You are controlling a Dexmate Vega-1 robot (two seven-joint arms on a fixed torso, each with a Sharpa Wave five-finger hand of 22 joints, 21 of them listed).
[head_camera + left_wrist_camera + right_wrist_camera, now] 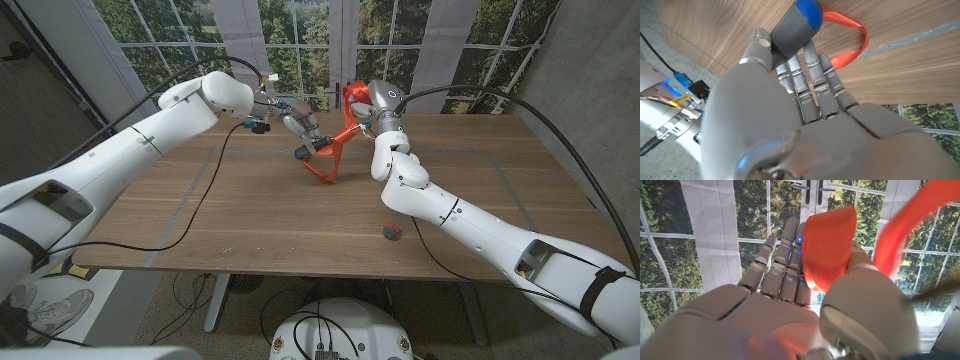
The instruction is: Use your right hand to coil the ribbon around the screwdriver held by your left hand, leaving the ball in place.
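Ball [391, 232]: small, dark with a red patch, lying on the wooden table [250, 215] close to the near edge, right of centre, beside our right forearm and touching neither hand.

Screwdriver [303, 153]: gripped by our left hand [296, 128] above the far half of the table, near its middle. In the left wrist view the thumb and fingertips pinch the grey handle [790, 30], whose blue end cap pokes out past them.

Ribbon [330, 160]: orange-red, looped about the screwdriver, one part drooping to the table, another rising to our right hand [372, 112]. In the right wrist view a broad band of ribbon [827, 247] is pinched between thumb and fingers [785, 255], the fingers otherwise stretched out toward the windows.

Cables [200, 185]: black, trailing across the left side of the table.
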